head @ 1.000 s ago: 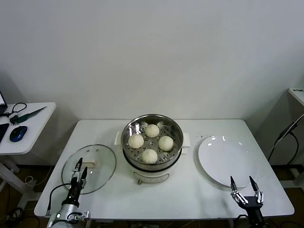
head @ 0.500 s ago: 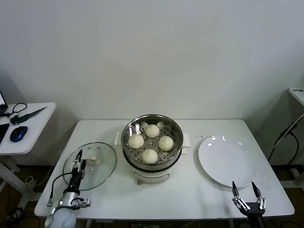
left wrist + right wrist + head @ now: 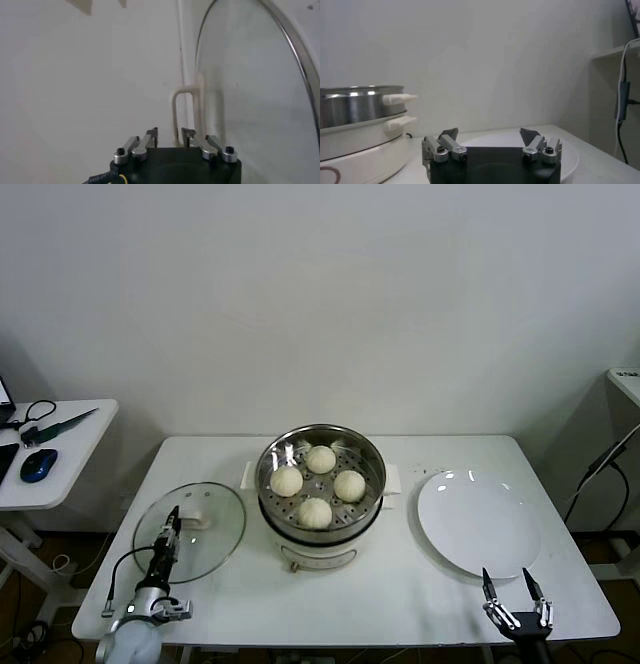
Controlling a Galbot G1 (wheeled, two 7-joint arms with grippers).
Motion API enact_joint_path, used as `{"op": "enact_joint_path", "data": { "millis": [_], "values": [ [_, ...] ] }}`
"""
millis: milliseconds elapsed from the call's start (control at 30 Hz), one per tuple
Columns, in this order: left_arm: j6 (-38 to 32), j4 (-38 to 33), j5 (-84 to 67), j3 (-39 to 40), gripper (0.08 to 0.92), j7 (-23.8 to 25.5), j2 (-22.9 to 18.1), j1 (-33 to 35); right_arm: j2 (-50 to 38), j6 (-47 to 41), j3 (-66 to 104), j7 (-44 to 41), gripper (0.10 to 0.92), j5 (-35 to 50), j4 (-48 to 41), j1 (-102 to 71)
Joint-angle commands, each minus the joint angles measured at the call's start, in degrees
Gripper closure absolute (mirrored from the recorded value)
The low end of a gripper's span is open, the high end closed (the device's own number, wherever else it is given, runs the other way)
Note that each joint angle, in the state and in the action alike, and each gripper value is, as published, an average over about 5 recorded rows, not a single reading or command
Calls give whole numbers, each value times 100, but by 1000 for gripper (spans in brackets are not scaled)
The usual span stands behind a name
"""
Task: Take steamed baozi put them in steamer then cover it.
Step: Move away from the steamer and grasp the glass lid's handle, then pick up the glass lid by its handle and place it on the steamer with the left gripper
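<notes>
- Head view gives you the steamer (image 3: 320, 484) at the middle of the white table (image 3: 400, 584), uncovered, with all four steamed baozi (image 3: 319, 485) on its perforated tray.
- Your glass lid (image 3: 190, 532) lies flat on the table just to the robot's left of the steamer, its white handle (image 3: 196, 521) facing up.
- Your left gripper (image 3: 170, 531) hangs over the near part of the lid, close to that handle. In the left wrist view the gripper (image 3: 169, 138) has its fingers slightly parted with the handle (image 3: 186, 107) between them, and nothing is held.
- Your right gripper (image 3: 514, 593) hovers at the table's near edge beside the white plate (image 3: 478, 522), fingers spread wide and empty. The right wrist view shows it (image 3: 490, 137) the same way, with the steamer (image 3: 360, 125) off to one side.
</notes>
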Motion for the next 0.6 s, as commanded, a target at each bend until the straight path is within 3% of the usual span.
{"op": "enact_joint_path", "data": {
  "millis": [33, 300, 600],
  "values": [
    [-19, 24, -9, 4, 658, 14, -1, -46, 29, -8, -39, -8, 203, -44, -7, 11],
    [30, 45, -4, 5, 861, 87, -23, -58, 78, -17, -42, 7, 203, -103, -15, 40],
    [57, -128, -123, -9, 869, 50, -136, -40, 74, -38, 34, 87, 203, -197, 23, 11]
  ]
}}
